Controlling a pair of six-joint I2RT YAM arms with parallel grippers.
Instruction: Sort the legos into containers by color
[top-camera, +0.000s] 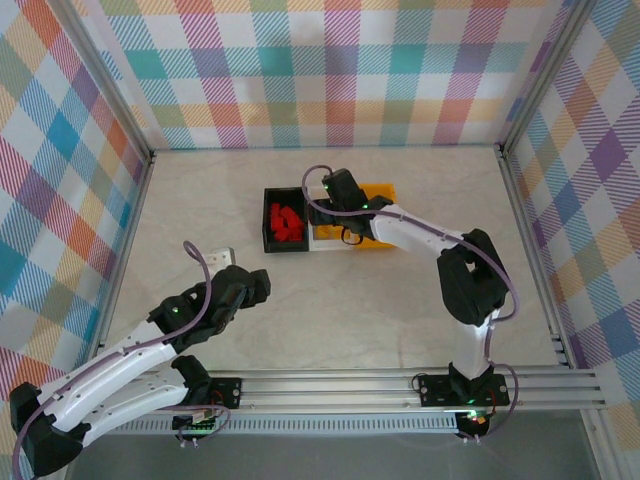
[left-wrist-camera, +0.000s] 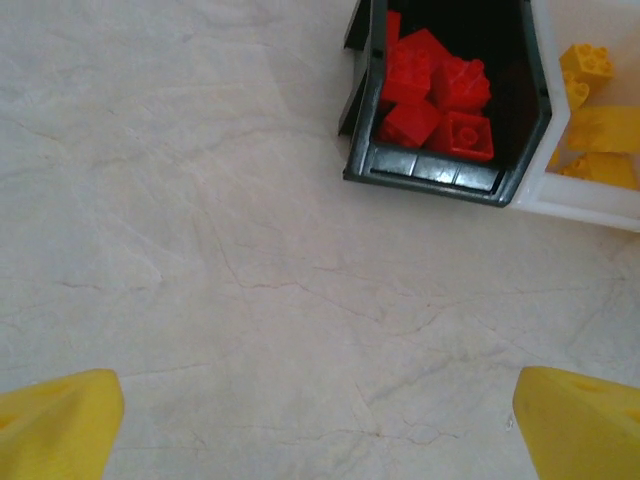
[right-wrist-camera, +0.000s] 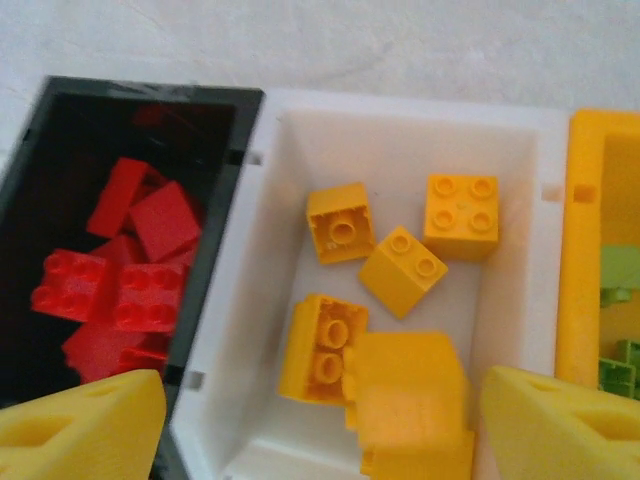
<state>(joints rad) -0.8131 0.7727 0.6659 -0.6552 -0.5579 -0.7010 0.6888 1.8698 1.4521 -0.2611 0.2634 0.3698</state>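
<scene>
Right hand (right-wrist-camera: 320, 420), spread, directly above yellow legos (right-wrist-camera: 400, 270).

White shells and black joints cover the left arm (top-camera: 120, 365) and right arm (top-camera: 415, 232). Purple cables (top-camera: 208, 290) trail along them. The fingertips (right-wrist-camera: 560, 420) are yellow.

Black bin (right-wrist-camera: 150, 92): at the left, touching the white bin's side.
Red bricks (right-wrist-camera: 140, 290): a loose heap in the black bin, some with their studs up.
White bin (right-wrist-camera: 400, 125): in the middle, between the other two bins.
Yellow bricks (right-wrist-camera: 402, 270): at least five in the white bin. Two near the back have their studs up, two show hollow undersides, and larger ones are piled at the near end.
Orange bin (right-wrist-camera: 580, 250): at the right, against the white bin.
Green bricks (right-wrist-camera: 622, 320): in the orange bin, cut off by the right edge.
Right gripper (right-wrist-camera: 320, 425): above the bins. Its yellow fingers (right-wrist-camera: 80, 425) are spread wide, one over the black bin's near corner and one over the white-orange border, gripping nothing.
Table (right-wrist-camera: 300, 40): pale, marbled, beyond the bins.
</scene>
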